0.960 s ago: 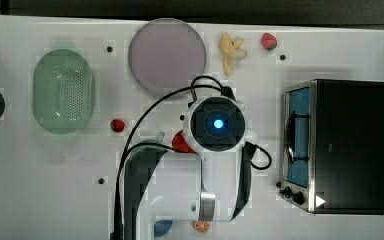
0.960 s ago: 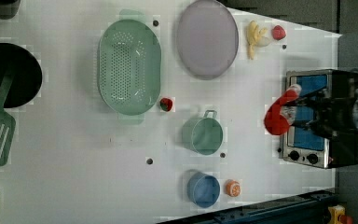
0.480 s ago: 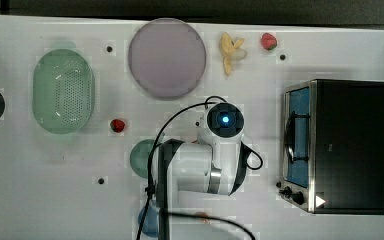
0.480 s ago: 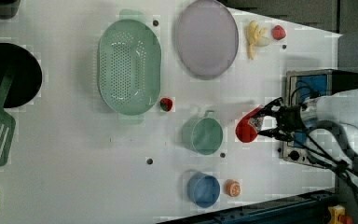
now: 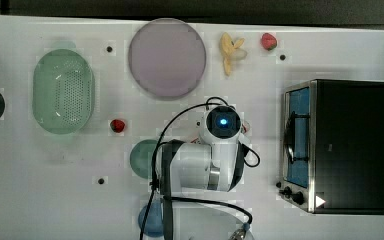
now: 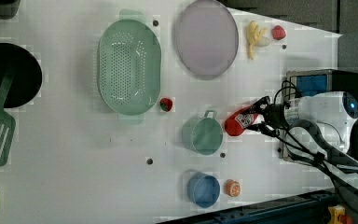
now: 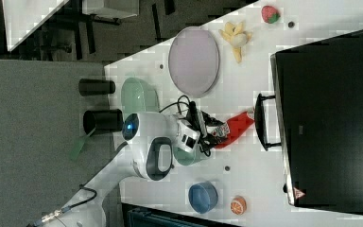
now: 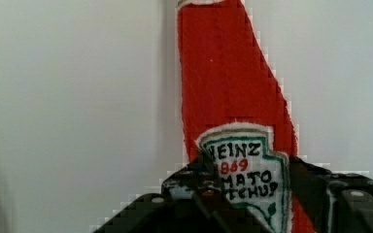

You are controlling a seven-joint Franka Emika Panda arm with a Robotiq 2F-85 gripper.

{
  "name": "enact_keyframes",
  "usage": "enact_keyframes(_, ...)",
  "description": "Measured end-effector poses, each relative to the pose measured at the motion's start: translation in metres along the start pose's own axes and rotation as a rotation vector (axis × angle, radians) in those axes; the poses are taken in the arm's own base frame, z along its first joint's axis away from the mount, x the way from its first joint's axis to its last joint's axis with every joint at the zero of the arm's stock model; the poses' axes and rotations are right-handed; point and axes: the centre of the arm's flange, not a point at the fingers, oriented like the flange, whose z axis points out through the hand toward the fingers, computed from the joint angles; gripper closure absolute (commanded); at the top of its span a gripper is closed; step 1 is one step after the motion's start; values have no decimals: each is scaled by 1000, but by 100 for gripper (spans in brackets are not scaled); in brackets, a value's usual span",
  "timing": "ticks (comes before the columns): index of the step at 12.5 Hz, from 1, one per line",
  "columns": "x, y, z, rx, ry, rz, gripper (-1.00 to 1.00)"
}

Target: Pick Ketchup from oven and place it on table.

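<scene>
The ketchup [image 6: 239,122], a red bottle with a white-and-red label, lies lengthwise low over the white table [image 6: 74,177], between the green cup and the oven [image 6: 324,81]. My gripper [image 6: 260,115] is shut on it at the label end. In the wrist view the black fingers [image 8: 194,182] flank the label of the ketchup [image 8: 233,97]. The right view shows the ketchup [image 7: 235,126] pointing at the handle of the oven [image 7: 331,113], with the gripper [image 7: 212,131] behind it. From the top view, the arm covers most of the bottle beside the oven [image 5: 350,145].
A green cup [image 6: 203,135] stands just beyond the bottle's base. A blue bowl [image 6: 203,189] and an orange [image 6: 233,187] sit near the table's edge. A green colander [image 6: 129,65], purple plate [image 6: 206,37], strawberry [image 6: 166,104] and banana [image 6: 254,35] lie farther off.
The ketchup has travelled with my gripper down toward the table. It has gone from lying high to lying low beside the green cup.
</scene>
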Motion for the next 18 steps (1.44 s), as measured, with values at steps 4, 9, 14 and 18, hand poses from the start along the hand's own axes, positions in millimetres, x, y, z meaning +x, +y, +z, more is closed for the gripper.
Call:
enact_keyframes(4,-14,-15,-18,30,14,-39,-100)
enact_keyframes(9,-23,-19,-134,12,10,-59,-100)
enact_keyframes(14,-31,-6,-371,207,54,-58,-100)
enact_keyframes(18,-22,43,-463,243,84,-22,-100)
